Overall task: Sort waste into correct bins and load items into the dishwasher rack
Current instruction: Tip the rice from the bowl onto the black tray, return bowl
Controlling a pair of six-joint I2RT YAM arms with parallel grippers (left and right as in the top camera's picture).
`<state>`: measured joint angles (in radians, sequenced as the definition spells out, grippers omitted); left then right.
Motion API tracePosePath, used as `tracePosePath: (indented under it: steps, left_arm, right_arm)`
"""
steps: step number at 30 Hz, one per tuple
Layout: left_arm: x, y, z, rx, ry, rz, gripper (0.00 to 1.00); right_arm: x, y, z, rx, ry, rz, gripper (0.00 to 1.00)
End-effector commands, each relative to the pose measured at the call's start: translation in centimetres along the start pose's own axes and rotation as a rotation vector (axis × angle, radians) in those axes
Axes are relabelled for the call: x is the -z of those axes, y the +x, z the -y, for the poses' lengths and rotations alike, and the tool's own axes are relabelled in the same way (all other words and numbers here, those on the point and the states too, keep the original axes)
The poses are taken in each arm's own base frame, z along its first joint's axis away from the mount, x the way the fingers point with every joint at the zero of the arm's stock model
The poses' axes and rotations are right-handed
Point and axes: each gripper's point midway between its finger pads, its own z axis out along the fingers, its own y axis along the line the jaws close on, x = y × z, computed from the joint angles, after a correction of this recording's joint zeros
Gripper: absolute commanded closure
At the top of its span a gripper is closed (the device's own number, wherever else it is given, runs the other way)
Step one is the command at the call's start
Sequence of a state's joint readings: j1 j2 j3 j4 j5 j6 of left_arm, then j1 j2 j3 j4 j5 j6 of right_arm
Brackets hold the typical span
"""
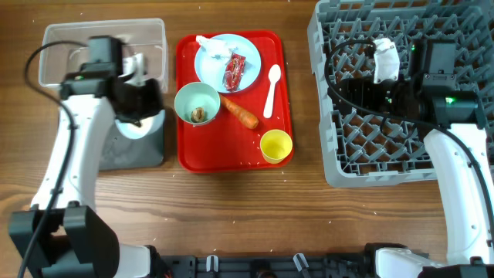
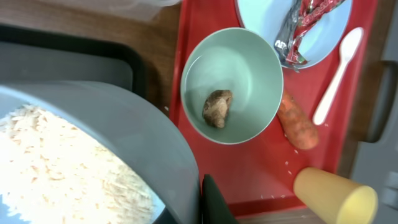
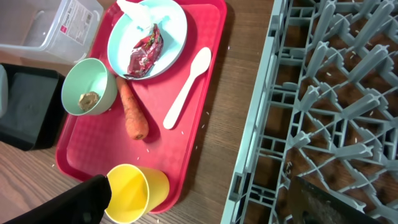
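On the red tray (image 1: 224, 150), one yellow cup (image 1: 275, 147) is seen at the near right corner. One orange carrot (image 1: 241, 113) is laid diagonally mid-tray, its thin end toward one pale green bowl (image 1: 185, 96) holding one brown scrap (image 1: 198, 114). One white spoon (image 1: 272, 89) is aligned near-to-far by the right edge, with its scoop end far. At the far edge, one light blue plate (image 1: 248, 50) carries one red wrapper (image 1: 234, 72) and one tissue (image 1: 210, 46). Left of the tray, one light blue bowl (image 2: 155, 143) of rice (image 2: 62, 162) is pinched at its rim by the left gripper (image 1: 140, 112) above the black tray (image 1: 147, 150). Right of the tray, the right gripper (image 3: 202, 186) is held with its jaws spread at the dishwasher rack (image 1: 370, 154).
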<state>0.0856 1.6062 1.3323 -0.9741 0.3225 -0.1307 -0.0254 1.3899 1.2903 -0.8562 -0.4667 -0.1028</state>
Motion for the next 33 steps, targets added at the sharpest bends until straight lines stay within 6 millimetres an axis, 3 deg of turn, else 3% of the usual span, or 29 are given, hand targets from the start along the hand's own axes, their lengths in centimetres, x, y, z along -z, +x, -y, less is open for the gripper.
tracePosePath:
  steps: [1, 4, 6, 11, 17, 23, 33]
  left_arm:
    - [0.9, 0.6, -2.6, -0.005, 0.227, 0.002, 0.96]
    - [2.1, 1.1, -6.3, 0.032, 0.439, 0.109, 0.96]
    - [2.3, 1.3, -7.3, 0.011, 0.488, 0.150, 0.96]
    - [1.6, 0.8, -7.0, -0.083, 0.685, 0.256, 0.96]
    - [5.0, -0.5, -4.5, -0.034, 0.968, 0.374, 0.96]
    - [6.6, -0.8, -3.8, 0.039, 1.068, 0.389, 0.96]
    - [6.7, -0.9, -4.2, 0.125, 1.080, 0.349, 0.96]
  right_arm:
    - [0.1, -0.6, 0.2, 0.006, 0.008, 0.011, 0.06]
    - [0.1, -0.9, 0.2, 0.009, 0.009, 0.022, 0.06]
    - [0.0, -1.1, 0.2, 0.013, 0.009, 0.029, 0.06]
    - [0.0, -1.1, 0.3, 0.016, 0.010, 0.031, 0.05]
    - [0.0, -1.0, 0.2, 0.014, 0.010, 0.026, 0.05]
    - [0.0, -1.0, 0.3, 0.015, 0.010, 0.026, 0.05]
    - [0.0, -1.0, 0.3, 0.015, 0.010, 0.027, 0.04]
